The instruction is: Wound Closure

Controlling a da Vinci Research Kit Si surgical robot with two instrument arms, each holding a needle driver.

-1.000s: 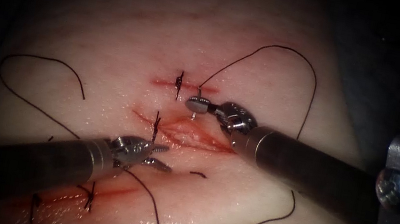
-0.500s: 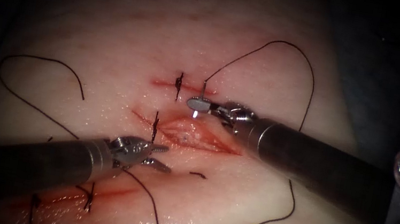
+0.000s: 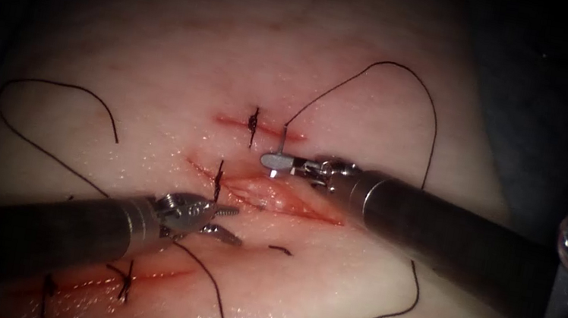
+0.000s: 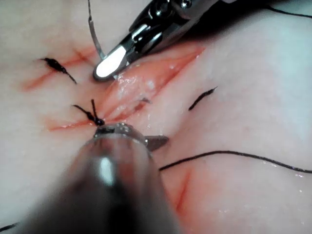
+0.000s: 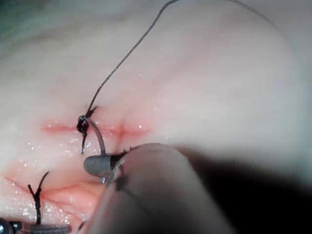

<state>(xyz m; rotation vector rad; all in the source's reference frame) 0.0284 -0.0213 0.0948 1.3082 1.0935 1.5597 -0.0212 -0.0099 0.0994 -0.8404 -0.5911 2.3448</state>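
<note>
The right tool [image 3: 276, 160] grips the needle [image 3: 282, 138] well below its thread end, above the cut [image 3: 270, 197]. The left tool [image 3: 226, 222], jaws parted, holds nothing just below it.

Needle [image 3: 283, 138]: thin, curved, steel; stands upright just above the open cut [image 3: 277, 198], gripped near its lower end.
Thread [image 3: 417, 97]: dark; arcs from the needle's upper end over pale tissue [image 3: 325, 281].
Cut: red, gaping, one stitch at its left end.
</note>
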